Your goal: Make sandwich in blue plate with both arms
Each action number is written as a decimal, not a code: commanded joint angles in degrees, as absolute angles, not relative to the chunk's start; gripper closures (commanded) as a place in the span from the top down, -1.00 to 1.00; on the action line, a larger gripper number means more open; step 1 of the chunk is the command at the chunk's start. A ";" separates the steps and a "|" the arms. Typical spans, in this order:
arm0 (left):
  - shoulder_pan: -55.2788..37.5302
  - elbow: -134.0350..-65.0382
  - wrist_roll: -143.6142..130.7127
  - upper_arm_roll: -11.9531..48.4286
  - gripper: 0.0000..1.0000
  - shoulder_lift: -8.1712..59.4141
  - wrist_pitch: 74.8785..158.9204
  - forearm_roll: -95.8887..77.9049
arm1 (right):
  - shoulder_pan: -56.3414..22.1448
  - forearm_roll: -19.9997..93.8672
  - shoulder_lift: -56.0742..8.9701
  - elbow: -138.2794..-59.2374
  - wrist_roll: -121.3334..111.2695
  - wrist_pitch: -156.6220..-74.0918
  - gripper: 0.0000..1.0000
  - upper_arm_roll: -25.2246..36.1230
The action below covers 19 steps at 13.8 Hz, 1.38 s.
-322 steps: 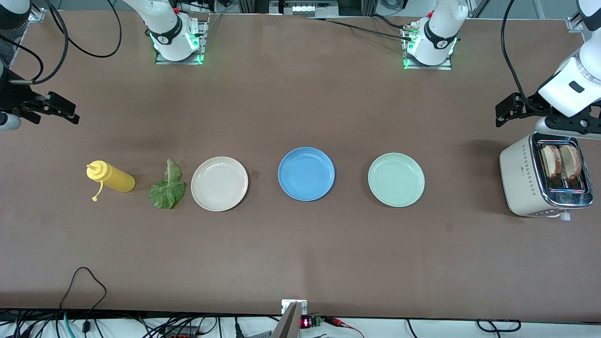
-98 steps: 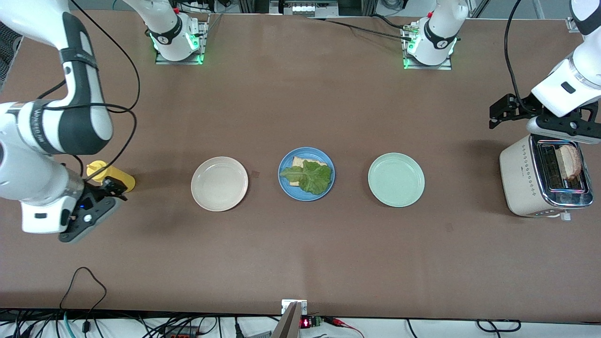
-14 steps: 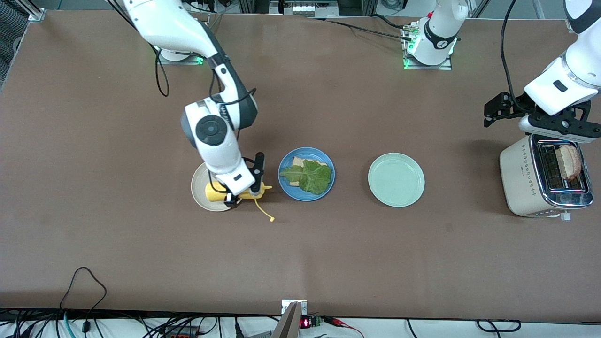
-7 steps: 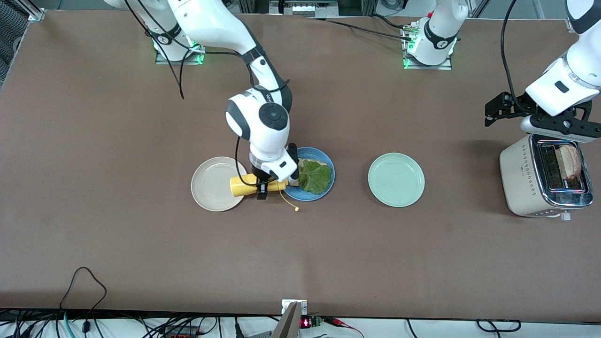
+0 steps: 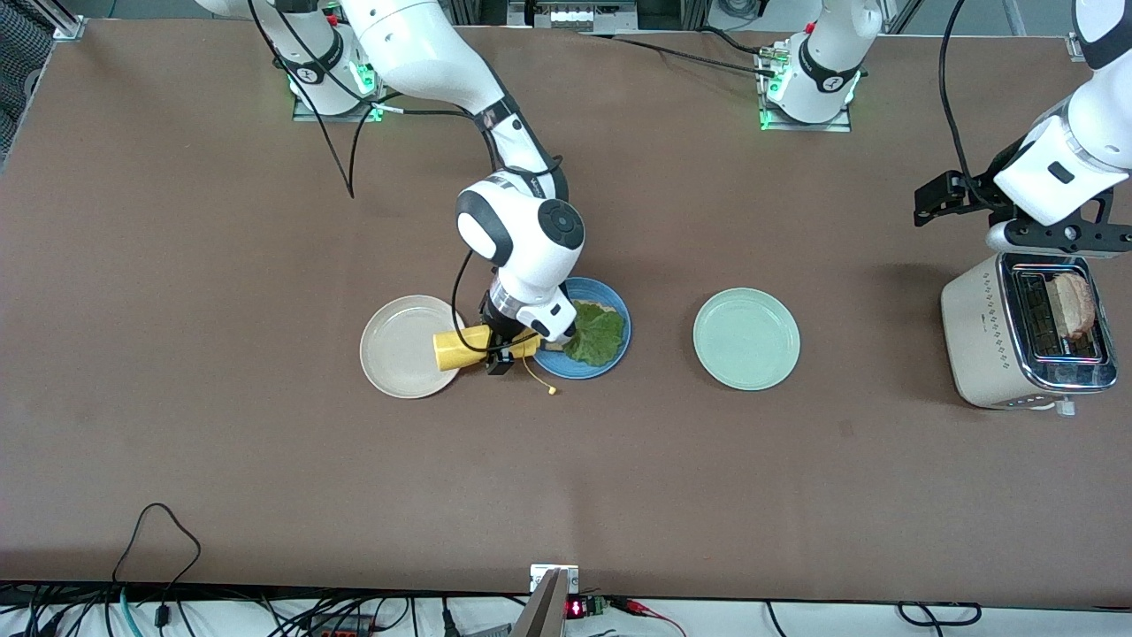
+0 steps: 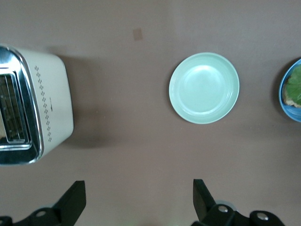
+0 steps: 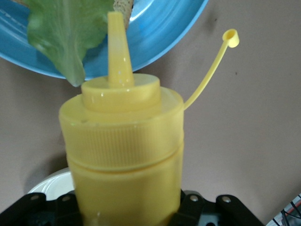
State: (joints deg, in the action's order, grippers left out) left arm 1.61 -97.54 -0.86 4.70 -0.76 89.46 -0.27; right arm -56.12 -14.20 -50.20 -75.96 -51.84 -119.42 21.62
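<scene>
Right claw (image 5: 506,349) clamped on tilted yellow bottle (image 5: 464,347) over blue plate (image 5: 612,304); left claw (image 5: 1017,221) apart above toaster (image 5: 982,341).

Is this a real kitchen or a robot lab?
Most likely a robot lab set up like a pretend kitchen. Two white arms are bolted to a brown table, cables trail along its edge, and a toaster and plates are laid out in a neat row.
</scene>
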 commanded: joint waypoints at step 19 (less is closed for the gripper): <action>4.92 -94.22 -0.26 4.83 1.00 3.60 87.19 -0.70 | -50.11 1.47 -39.13 -78.91 -50.80 -117.51 -1.00 22.85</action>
State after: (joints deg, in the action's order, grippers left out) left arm 4.43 -96.02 -0.96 4.57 2.54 88.53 -0.27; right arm -52.22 -1.41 -44.41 -74.75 -49.57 -117.57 23.80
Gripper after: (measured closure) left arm 0.000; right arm 0.542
